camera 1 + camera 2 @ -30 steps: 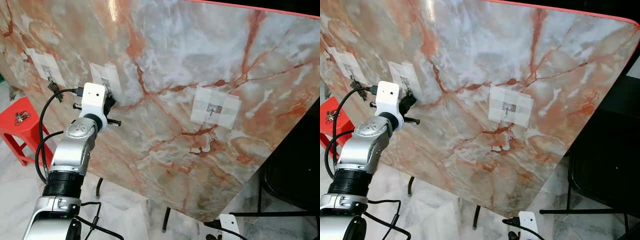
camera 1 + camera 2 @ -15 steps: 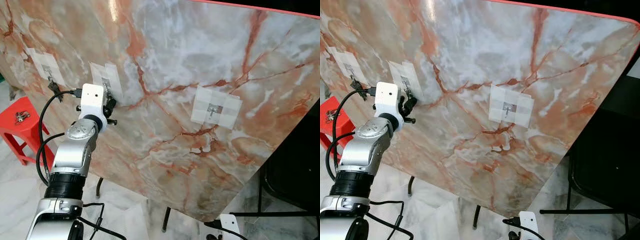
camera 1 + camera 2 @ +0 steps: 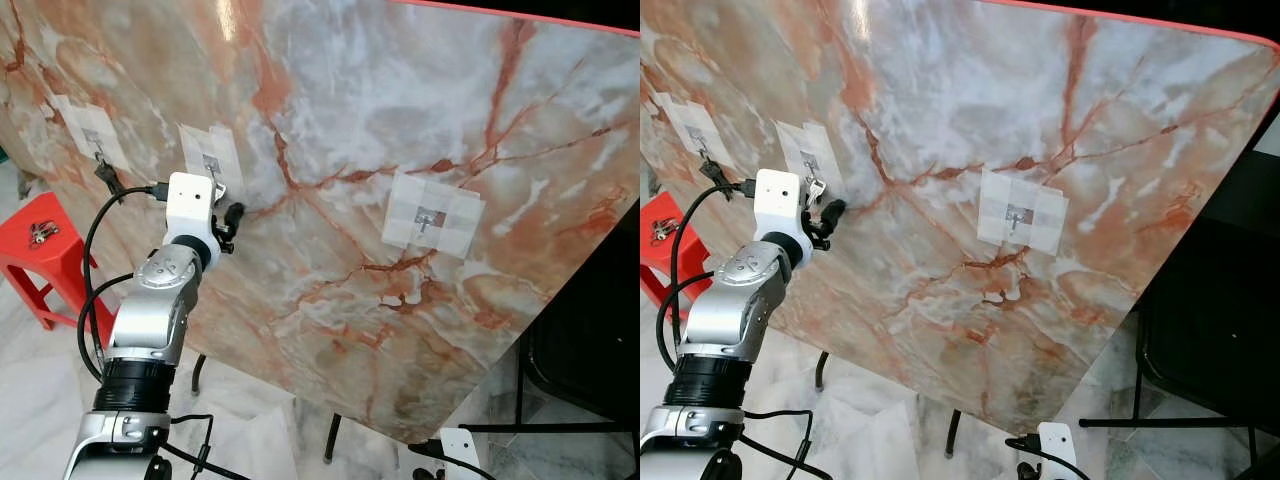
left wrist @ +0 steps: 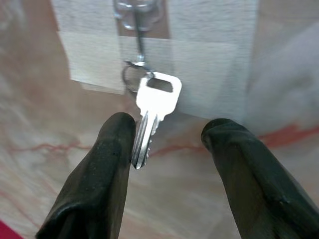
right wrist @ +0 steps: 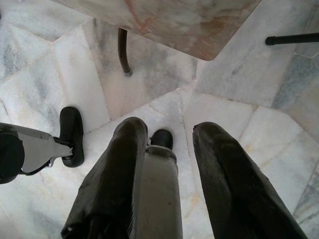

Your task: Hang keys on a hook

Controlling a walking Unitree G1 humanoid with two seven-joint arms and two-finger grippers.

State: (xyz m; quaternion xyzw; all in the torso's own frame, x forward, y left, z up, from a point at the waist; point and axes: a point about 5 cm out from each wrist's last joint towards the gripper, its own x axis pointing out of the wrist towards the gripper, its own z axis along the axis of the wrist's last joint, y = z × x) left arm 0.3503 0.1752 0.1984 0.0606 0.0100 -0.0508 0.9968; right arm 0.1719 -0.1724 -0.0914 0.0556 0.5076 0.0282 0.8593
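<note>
The left pincer (image 4: 167, 149) is standing open, its two black fingers (image 4: 107, 164) spread apart with the key (image 4: 152, 112) hanging free in the gap between them, its blade passing just beside one fingertip but gripped by neither. A second ago the pincer was pressed up against the taped patch; now it is drawing back down and away from the slab, leaving the key behind. I judge that the hanging itself is done and the arm is only clearing off.

Just beyond the fingertips the key is dangling from its ring (image 4: 132, 79), which is hooked over the small clear hook (image 4: 137, 10) on a patch of pale tape (image 4: 209, 64). The patch is stuck to the marble slab (image 3: 420, 120), a tilted worktop standing propped like a wall.

The left arm (image 3: 150, 320) is reaching upward, wrist bent toward the slab, its white camera block (image 3: 190, 205) just below the hook. Farther out to the pincer's left another taped hook (image 3: 95, 140) is carrying something dark, and well off to its right a third patch (image 3: 432, 218) is sitting bare. A red stool (image 3: 35, 245) with more keys (image 3: 42, 233) is standing down to the left.

The right pincer (image 5: 169, 149) is hanging idle over the floor tiles (image 5: 45, 74), fingers apart and holding nothing.
</note>
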